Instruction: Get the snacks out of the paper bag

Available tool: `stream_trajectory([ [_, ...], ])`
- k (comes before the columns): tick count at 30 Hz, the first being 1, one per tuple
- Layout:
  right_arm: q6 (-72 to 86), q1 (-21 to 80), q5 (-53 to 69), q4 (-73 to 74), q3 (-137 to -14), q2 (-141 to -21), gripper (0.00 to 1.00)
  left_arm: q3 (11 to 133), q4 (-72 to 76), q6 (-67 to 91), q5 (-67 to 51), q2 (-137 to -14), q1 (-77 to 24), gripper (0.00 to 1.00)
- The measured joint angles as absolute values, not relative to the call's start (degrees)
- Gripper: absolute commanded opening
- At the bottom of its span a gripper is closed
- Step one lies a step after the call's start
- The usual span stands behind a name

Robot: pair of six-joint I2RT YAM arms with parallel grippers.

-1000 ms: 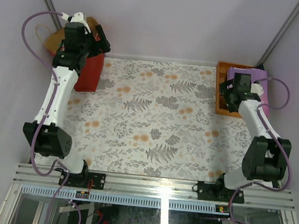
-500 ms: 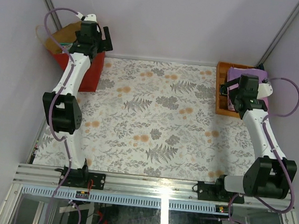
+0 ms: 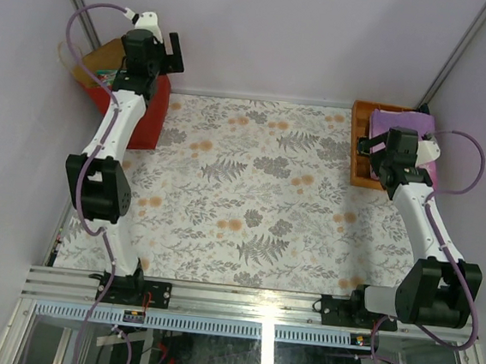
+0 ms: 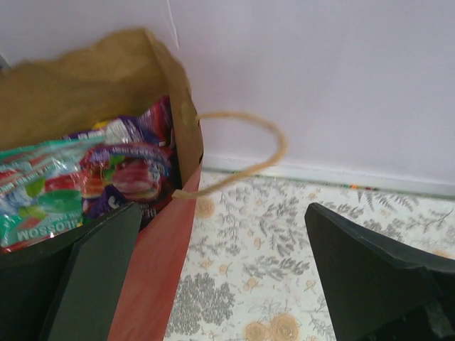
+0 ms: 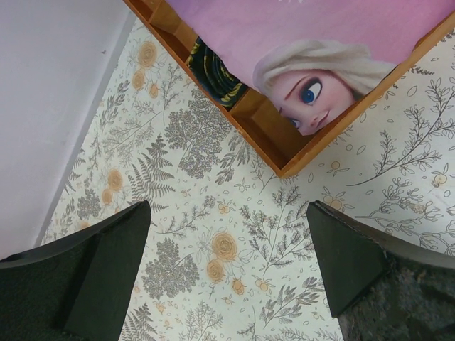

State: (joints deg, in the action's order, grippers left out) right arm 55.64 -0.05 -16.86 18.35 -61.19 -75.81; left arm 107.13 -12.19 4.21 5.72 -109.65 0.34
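Note:
The red paper bag [image 3: 145, 121] stands open in the far left corner, with a brown inside [image 4: 78, 78] and a tan cord handle [image 4: 266, 135]. Glossy snacks [image 4: 121, 170] lie inside it: a green-and-red packet [image 4: 35, 206] and purple ones. My left gripper [image 4: 222, 213] hangs open above the bag's right wall, one finger [image 4: 99, 263] over the bag's mouth and the other over the tablecloth. From above, the left gripper [image 3: 156, 53] is over the bag's far end. My right gripper [image 5: 227, 209] is open over bare cloth, just in front of the tray corner.
An orange wooden tray [image 3: 354, 163] sits at the far right, and a flat purple item with a cartoon princess [image 5: 306, 42] lies in it. A dark patterned thing [image 5: 213, 71] shows in one tray compartment. Walls close in behind the bag and the tray.
My left arm has stretched out and carried its gripper back, over the bag's mouth. The right gripper has shifted slightly right, near the tray. Both stayed open.

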Motion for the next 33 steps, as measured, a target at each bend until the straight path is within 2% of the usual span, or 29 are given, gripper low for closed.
stream_trajectory([
  [4,55.4,-0.1,-16.7,18.0,-61.0,-75.8,0.99,106.5,-8.2,2.9,5.9,-106.2,0.0,1.0],
  [7,55.4,-0.1,-16.4,17.6,-61.0,-75.8,0.99,112.4,-7.9,1.3,6.6,-108.0,0.0,1.0],
  [11,55.1,-0.1,-16.4,17.5,-61.0,-75.7,0.99,118.6,-7.8,-0.4,7.1,-112.9,-0.1,0.95],
  [20,54.5,-0.1,-16.4,17.3,-61.0,-75.2,0.99,116.3,-10.4,-1.9,5.6,-117.2,-0.1,0.94],
  [22,54.5,-0.1,-16.4,17.3,-61.0,-75.2,0.99,116.3,-10.3,-2.1,5.3,-117.2,-0.1,0.9],
  [26,54.5,-0.1,-16.4,17.3,-61.0,-75.2,0.99,117.0,-10.4,-2.7,5.1,-117.6,-0.1,0.72],
  [28,54.5,-0.1,-16.4,17.3,-61.0,-75.2,0.99,117.9,-10.3,-3.2,5.1,-118.4,-0.1,0.53],
  [31,54.5,-0.1,-16.4,17.3,-61.0,-75.2,0.99,119.4,-10.6,-3.6,5.1,-119.9,-0.1,0.19],
  [33,54.5,-0.1,-16.3,17.3,-60.9,-75.2,0.99,120.3,-11.1,-3.9,4.7,-120.8,-0.1,0.02],
])
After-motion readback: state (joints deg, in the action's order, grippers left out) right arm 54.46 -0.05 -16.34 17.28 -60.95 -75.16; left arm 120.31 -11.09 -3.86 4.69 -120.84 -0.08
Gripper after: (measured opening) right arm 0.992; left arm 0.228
